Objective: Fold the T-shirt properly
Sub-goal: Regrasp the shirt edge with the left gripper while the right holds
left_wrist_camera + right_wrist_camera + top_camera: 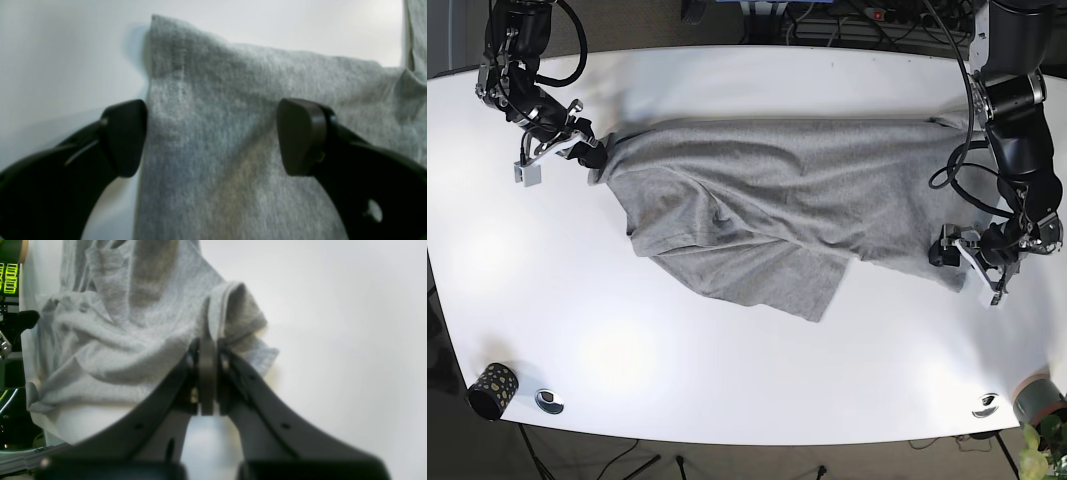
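Two grippers work opposite ends of the T-shirt (pixel 767 215), which lies spread but rumpled across the middle of the white table (pixel 727 370), long axis running side to side in the base view.

Right gripper (pixel 207 350): at the shirt's end on the base view's left. Jaws pressed together on a bunched edge of cloth, a hemmed fold standing up just past the tips. Arm reaches in from the far corner, wrist angled down toward the fabric.

Left gripper (pixel 211 133): at the other end, near the lower corner of the shirt on the base view's right. Jaws spread wide, holding nothing. One fingertip (pixel 125 136) sits just off the cloth's edge over bare table, the other (pixel 300 135) over the fabric. So the hemmed edge (pixel 180 60) runs between them, cloth ending just ahead of the fingertips and extending back beneath the wrist. Arm hangs down along the table's side, elbow bent, tips low near the surface.

Judgement: the move turns on this straddle. The left gripper is already placed across the edge; closing there should take the corner. Whether the tips touch the table cannot be told.
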